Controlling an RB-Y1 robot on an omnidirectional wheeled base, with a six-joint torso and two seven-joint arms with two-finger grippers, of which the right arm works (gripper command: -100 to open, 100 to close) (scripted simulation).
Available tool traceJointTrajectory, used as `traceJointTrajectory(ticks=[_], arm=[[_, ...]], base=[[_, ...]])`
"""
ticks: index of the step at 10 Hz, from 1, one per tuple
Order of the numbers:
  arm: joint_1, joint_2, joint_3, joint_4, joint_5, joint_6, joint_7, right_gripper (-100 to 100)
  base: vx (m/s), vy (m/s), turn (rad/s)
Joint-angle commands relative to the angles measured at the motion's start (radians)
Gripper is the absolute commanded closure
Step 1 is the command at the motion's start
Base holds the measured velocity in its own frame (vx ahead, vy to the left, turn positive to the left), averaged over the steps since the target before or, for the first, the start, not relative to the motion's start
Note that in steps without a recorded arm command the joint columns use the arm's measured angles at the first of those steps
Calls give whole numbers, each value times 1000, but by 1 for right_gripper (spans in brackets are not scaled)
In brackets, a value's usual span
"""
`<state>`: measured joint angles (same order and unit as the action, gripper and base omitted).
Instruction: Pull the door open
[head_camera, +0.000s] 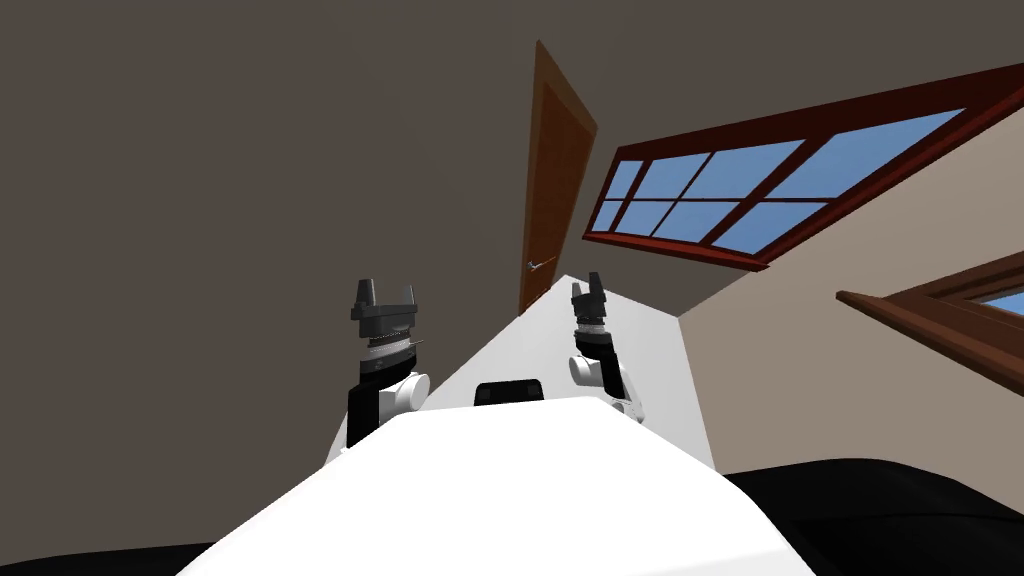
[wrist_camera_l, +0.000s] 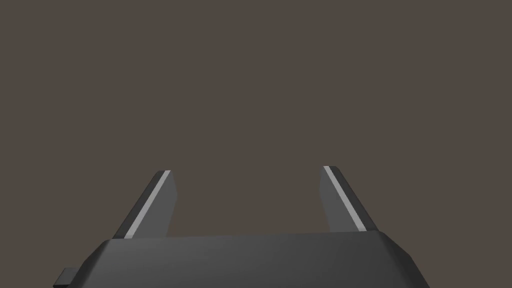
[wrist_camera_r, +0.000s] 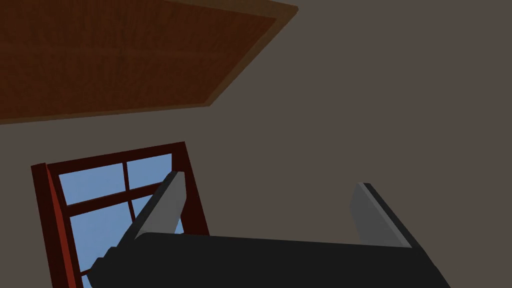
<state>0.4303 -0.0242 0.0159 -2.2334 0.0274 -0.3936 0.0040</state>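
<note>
Door awaits a pull: the brown door (head_camera: 556, 170) stands in the dark grey wall (head_camera: 250, 180) ahead of me, well beyond both arms. Its small silvery handle (head_camera: 540, 264) juts out low on it, near where the white floor (head_camera: 530, 335) meets the wall.

My right gripper (head_camera: 590, 288) is raised toward the door with its fingers spread wide and nothing between them. I judge it is opened ready for the handle, and the approach is not yet made. Its wrist camera looks past the fingertips at a corner of the door and at the red-framed window (head_camera: 720, 190) beside it.

My left gripper (head_camera: 385, 292) is held up to the side, equally wide and empty, and faces bare wall. It is probably kept clear of the working arm.

A second window frame (head_camera: 940, 310) is cut off at the head view's right edge. The handle is too small for me to tell its shape or which way it turns. The steep slant of the head view leaves me unable to say whether the door sits flush in its frame or slightly ajar.
</note>
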Motion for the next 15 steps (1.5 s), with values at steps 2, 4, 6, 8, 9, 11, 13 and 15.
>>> traceJointTrajectory(ticks=[2, 4, 6, 8, 9, 11, 13, 15], arm=[[-19, -19, 7, 61, -19, -17, -4, -100], [-32, -29, 13, 101, -30, -29, -5, -100], [-51, -44, 22, 163, -48, -47, -7, -100], [-65, -54, 29, 210, -61, -61, -9, -100], [-72, -59, 32, 233, -67, -68, -10, -100], [-87, -70, 39, 281, -81, -82, -12, -100], [-103, -80, 46, 333, -95, -97, -13, -100], [-119, -91, 54, 384, -109, -112, -15, -100]], base=[[95, -74, 124], [90, -83, 106], [94, -119, 161], [84, -97, 127], [89, -93, 118], [82, -104, 126], [78, -103, 122], [76, -119, 154]])
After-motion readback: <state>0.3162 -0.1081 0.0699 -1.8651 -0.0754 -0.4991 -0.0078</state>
